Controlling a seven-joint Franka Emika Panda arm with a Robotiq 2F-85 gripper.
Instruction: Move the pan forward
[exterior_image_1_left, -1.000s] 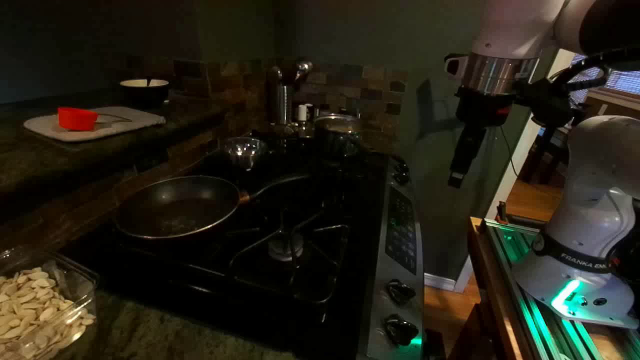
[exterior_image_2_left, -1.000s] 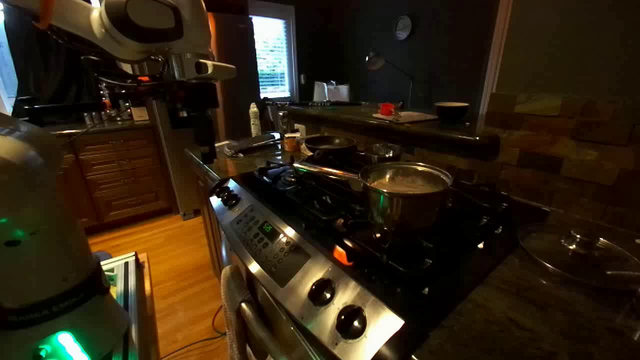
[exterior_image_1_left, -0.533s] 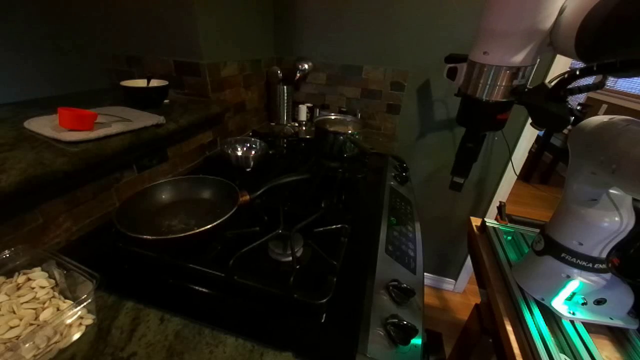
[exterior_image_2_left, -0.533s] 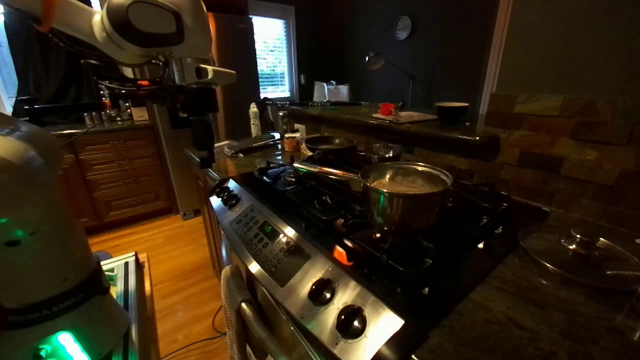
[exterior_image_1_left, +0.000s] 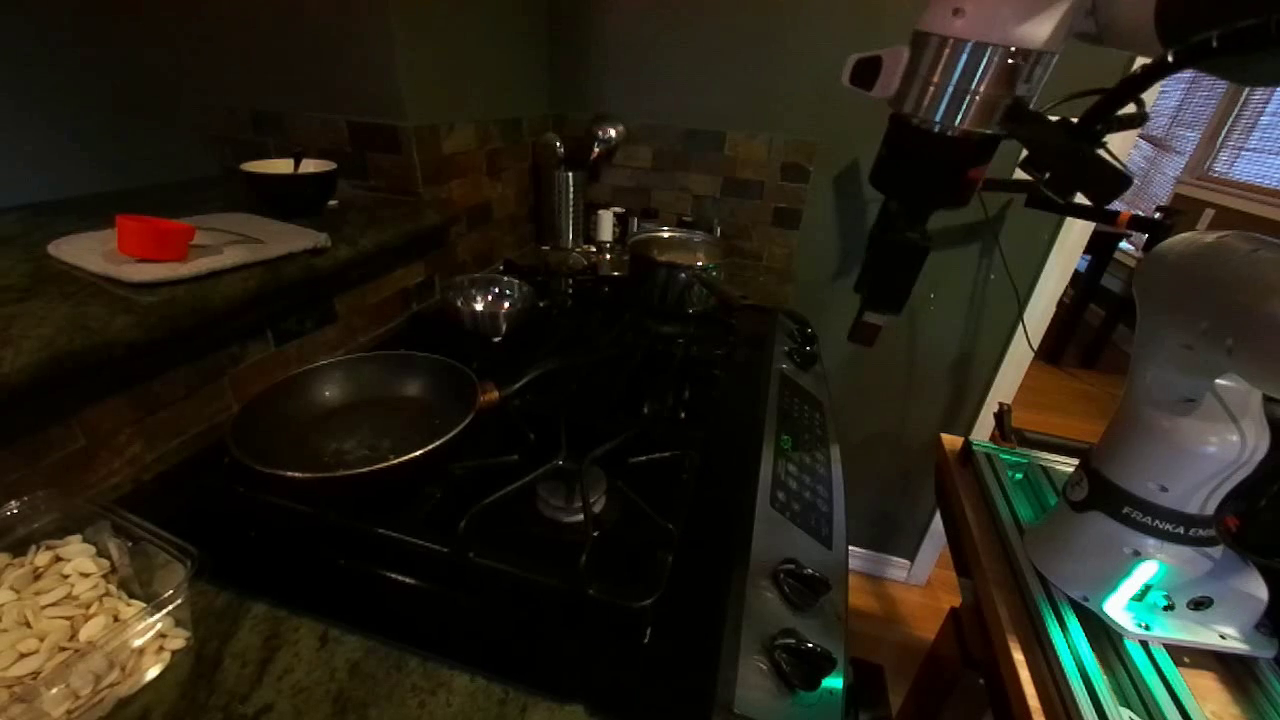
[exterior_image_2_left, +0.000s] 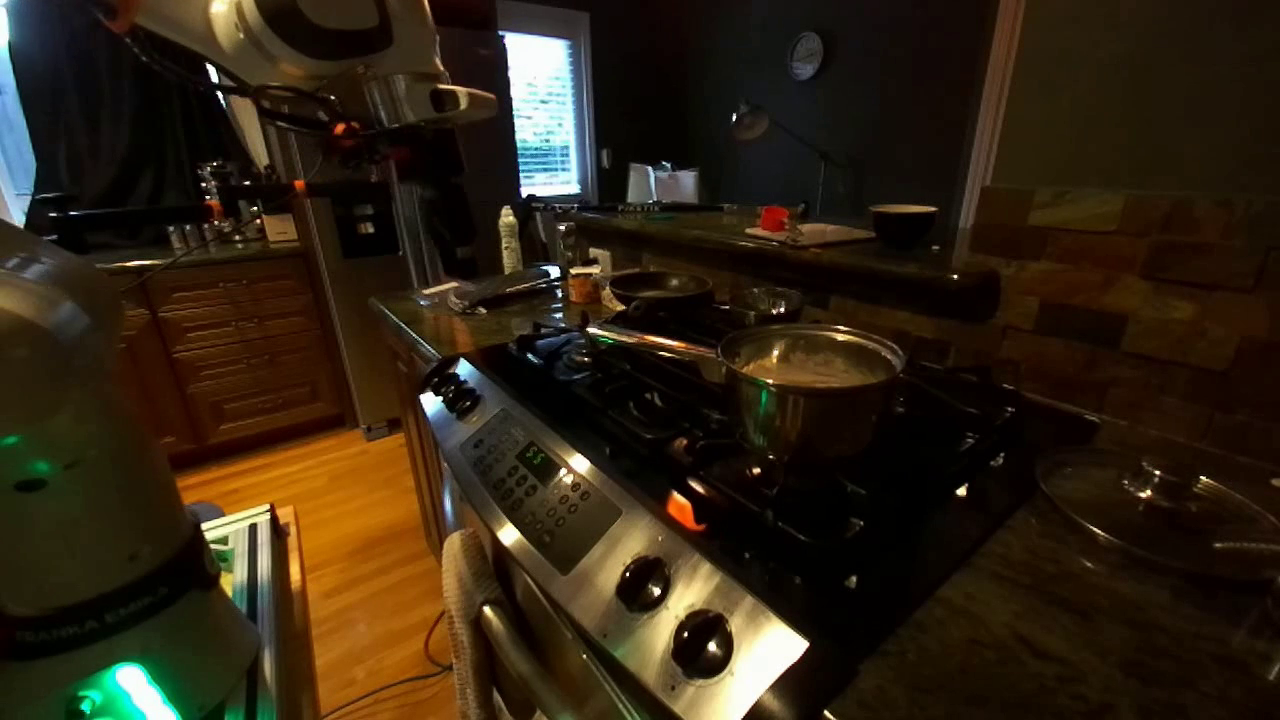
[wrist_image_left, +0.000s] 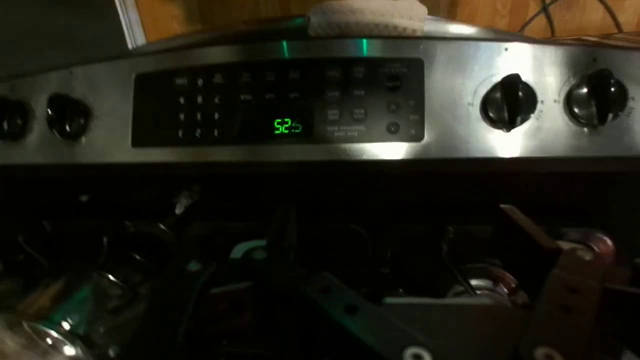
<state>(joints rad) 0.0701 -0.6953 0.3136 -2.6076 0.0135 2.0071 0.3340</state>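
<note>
The pan, a dark round frying pan with a long dark handle, sits flat at the back of the stove. It also shows in an exterior view beyond the shiny saucepan. My gripper hangs in the air near the stove's front edge, well apart from the pan, with its fingers tilted. In the wrist view my gripper has its two fingers wide apart with nothing between them. The pan is not recognisable in the dark wrist view.
The saucepan stands on a burner, its handle pointing toward the control panel side. A small steel bowl is behind the pan's handle. A clear box of pale slices and a glass lid lie on the counters. A raised ledge runs behind the stove.
My gripper has risen, moved toward the stove and tilted, mostly in the last half second. The pan has not moved.
</note>
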